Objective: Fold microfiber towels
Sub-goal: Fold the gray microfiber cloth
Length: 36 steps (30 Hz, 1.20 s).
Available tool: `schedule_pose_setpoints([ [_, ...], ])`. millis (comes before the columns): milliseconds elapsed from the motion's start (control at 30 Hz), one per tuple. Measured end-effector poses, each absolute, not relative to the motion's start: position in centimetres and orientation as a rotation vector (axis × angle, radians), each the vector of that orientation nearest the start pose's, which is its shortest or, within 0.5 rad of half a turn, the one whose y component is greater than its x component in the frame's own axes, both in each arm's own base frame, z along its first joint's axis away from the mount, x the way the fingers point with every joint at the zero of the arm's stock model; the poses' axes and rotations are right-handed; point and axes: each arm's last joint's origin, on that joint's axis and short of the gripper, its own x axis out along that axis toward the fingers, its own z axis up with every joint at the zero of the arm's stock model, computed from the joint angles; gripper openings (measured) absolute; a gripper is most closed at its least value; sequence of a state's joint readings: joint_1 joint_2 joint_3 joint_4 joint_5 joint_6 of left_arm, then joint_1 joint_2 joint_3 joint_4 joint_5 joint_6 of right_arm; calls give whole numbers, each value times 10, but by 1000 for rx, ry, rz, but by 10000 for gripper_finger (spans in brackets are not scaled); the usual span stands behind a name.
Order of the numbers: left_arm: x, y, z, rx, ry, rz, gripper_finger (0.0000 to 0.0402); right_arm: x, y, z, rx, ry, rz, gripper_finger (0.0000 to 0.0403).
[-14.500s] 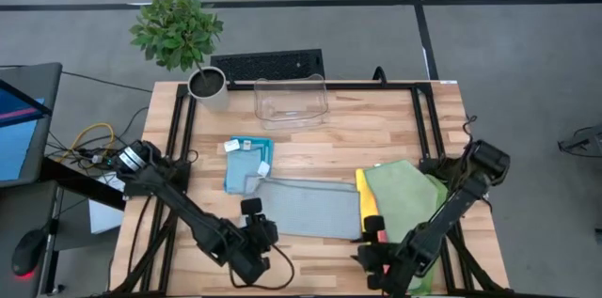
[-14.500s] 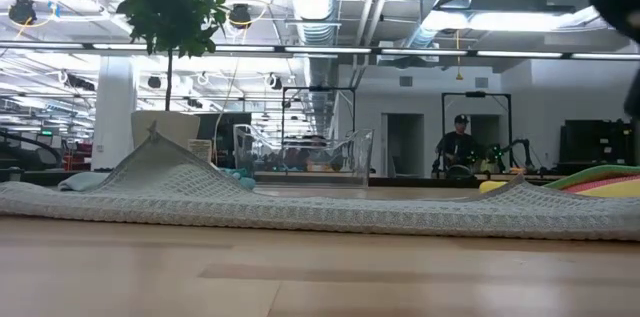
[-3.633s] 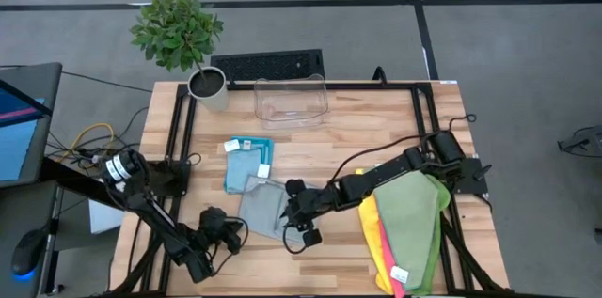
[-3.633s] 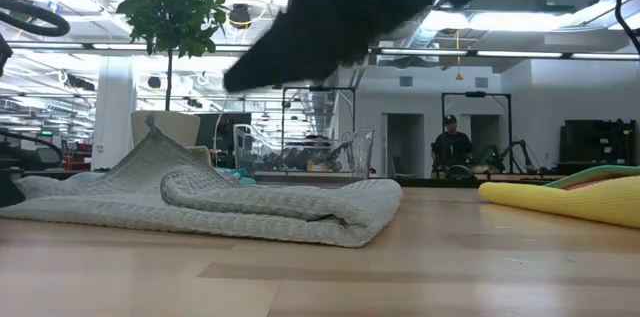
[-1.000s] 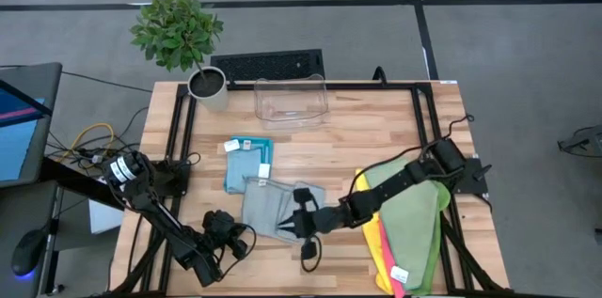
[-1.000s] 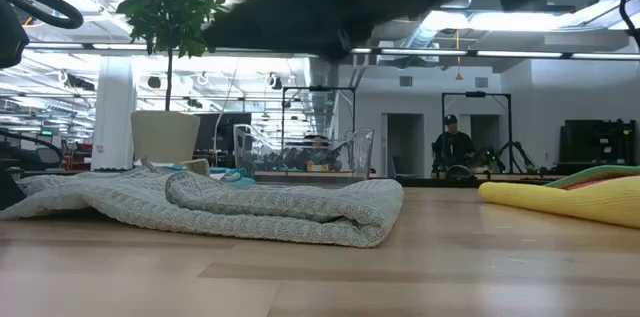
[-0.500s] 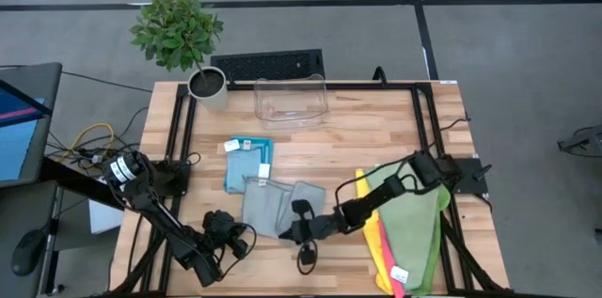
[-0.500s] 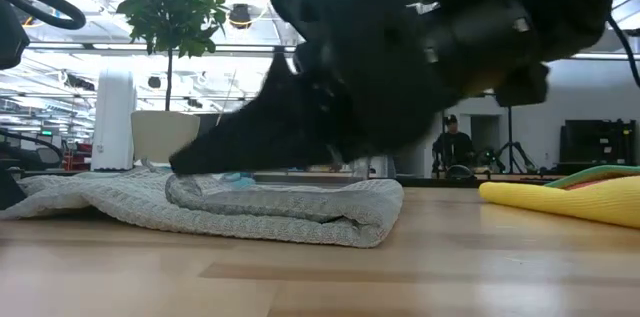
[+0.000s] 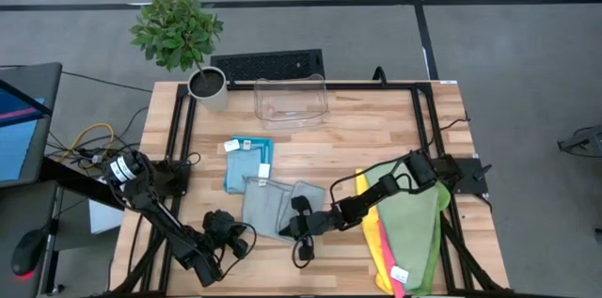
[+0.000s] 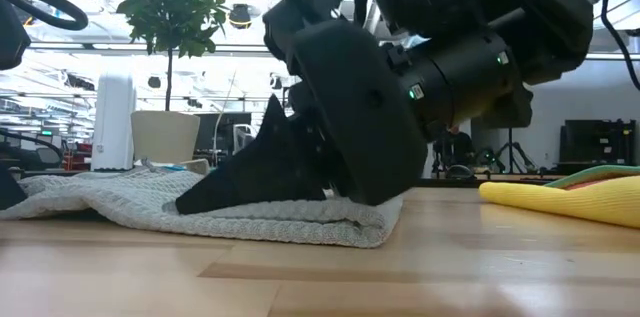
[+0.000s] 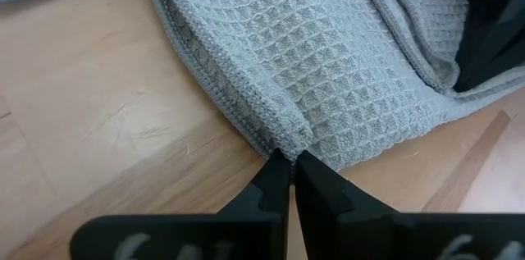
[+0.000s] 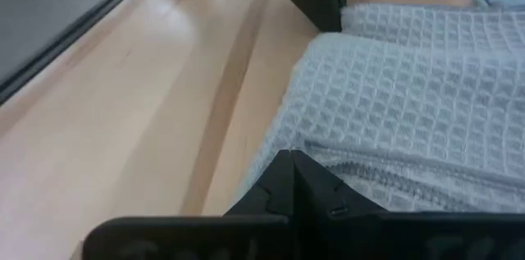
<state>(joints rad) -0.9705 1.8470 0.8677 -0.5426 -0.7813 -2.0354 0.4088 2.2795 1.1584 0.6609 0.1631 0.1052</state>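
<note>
The grey towel (image 9: 273,209) lies folded near the table's front edge. It is pinched by the closed left gripper (image 11: 292,160) and the closed right gripper (image 12: 289,161); uneven pulling could undo the fold.

Both arms are showing matte black, jointed links. The left gripper (image 11: 289,166) is showing two dark, wedge-shaped fingers (image 11: 267,188). The right gripper (image 10: 190,202) is showing a bulky black wrist housing with small green lights glowing.
</note>
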Motion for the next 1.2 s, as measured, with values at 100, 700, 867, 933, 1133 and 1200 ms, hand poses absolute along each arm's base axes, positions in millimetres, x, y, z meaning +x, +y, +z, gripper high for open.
schedule_pose_setpoints([
  [100, 178, -221, 104, -736, 625, 720, 3, 405, 168, 66, -29, 467, 213, 27],
  [700, 216, -185, 164, -722, 729, 564, 2, 371, 199, 152, -247, 437, 51, 25],
  [867, 246, -172, 171, -717, 762, 401, 2, 352, 211, 136, -179, 607, 15, 18],
  [933, 256, -169, 175, -713, 729, 342, 2, 345, 215, 128, -147, 653, 0, 19],
  [1133, 275, -162, 185, -713, 640, 224, 2, 330, 221, 116, -109, 666, -68, 25],
  [1200, 279, -160, 186, -721, 639, 207, 2, 328, 219, 112, -95, 666, -74, 22],
])
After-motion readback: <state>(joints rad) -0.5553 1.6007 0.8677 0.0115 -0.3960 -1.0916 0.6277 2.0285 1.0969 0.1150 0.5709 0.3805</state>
